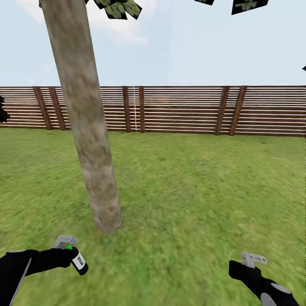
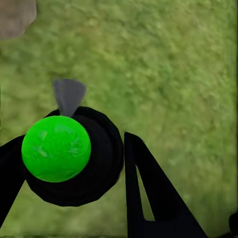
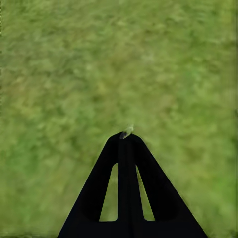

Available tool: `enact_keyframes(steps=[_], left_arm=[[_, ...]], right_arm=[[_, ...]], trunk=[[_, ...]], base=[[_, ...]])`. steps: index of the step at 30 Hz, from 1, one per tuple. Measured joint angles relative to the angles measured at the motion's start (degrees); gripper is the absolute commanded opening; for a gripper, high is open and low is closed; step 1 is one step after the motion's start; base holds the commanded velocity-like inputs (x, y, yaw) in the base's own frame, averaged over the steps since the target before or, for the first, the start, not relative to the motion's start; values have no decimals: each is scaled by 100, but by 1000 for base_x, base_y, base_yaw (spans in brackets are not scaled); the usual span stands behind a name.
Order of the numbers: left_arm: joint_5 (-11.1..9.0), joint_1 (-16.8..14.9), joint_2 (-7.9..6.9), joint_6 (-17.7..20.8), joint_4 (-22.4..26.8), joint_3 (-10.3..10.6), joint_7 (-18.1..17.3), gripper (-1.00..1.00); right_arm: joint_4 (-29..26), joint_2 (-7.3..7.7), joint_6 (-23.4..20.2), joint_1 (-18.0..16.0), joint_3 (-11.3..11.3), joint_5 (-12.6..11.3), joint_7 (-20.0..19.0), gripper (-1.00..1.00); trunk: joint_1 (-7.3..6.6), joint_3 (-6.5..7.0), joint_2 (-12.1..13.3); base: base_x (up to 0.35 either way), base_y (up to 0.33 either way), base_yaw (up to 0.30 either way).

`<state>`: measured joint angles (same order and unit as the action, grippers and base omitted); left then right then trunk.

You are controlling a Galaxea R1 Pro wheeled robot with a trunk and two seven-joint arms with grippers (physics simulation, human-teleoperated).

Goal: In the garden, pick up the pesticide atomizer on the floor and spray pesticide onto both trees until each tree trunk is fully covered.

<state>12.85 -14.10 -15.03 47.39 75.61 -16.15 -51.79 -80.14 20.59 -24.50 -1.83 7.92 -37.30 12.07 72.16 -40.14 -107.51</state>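
Note:
A thick tree trunk (image 1: 87, 127) of mottled grey-brown bark rises from the lawn left of centre, leaning left, with dark leaves (image 1: 117, 8) at its top. My left gripper (image 1: 66, 244) is low on the left, just in front of the trunk's base, shut on the pesticide atomizer (image 1: 79, 262), a small dark bottle with a pale label, tilted. In the left wrist view the atomizer (image 2: 74, 163) sits between the black fingers (image 2: 148, 193) with a bright green cap (image 2: 56, 148) and a grey nozzle (image 2: 68, 94) pointing over grass; the trunk (image 2: 15, 17) shows in a corner. My right gripper (image 1: 255, 259) (image 3: 126, 136) is shut and empty above grass.
A horizontal-slat wooden fence (image 1: 182, 110) closes the far side of the lawn. Open grass (image 1: 204, 191) stretches right of the trunk. More dark leaves (image 1: 250, 5) hang at the upper right, and a dark bush edge (image 1: 2, 111) shows at far left.

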Motion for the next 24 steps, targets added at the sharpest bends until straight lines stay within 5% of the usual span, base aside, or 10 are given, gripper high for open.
enact_keyframes(steps=[5,12,17,20,24], left_arm=[[-4,0,6,-13,-24,-2,-32,-100],[-7,-8,2,-3,-83,-25,1,-100],[-22,-6,53,-127,83,-43,486,-100],[-17,-13,297,-237,144,-32,1225,-100],[-9,-28,945,-228,185,1,2127,-100]], right_arm=[[0,0,0,2,-5,1,0,-100],[4,-6,-1,2,4,-7,3,-100],[80,-10,-9,2,29,1,23,-100],[90,-14,-11,2,34,2,57,-100],[94,-17,-12,2,36,2,87,-100]], trunk=[[0,1,0],[-5,2,0],[-3,2,0],[-3,1,0],[-2,1,0]], base=[[-209,242,-45],[183,214,-90],[48,35,-8],[8,6,-1],[2,1,0]])
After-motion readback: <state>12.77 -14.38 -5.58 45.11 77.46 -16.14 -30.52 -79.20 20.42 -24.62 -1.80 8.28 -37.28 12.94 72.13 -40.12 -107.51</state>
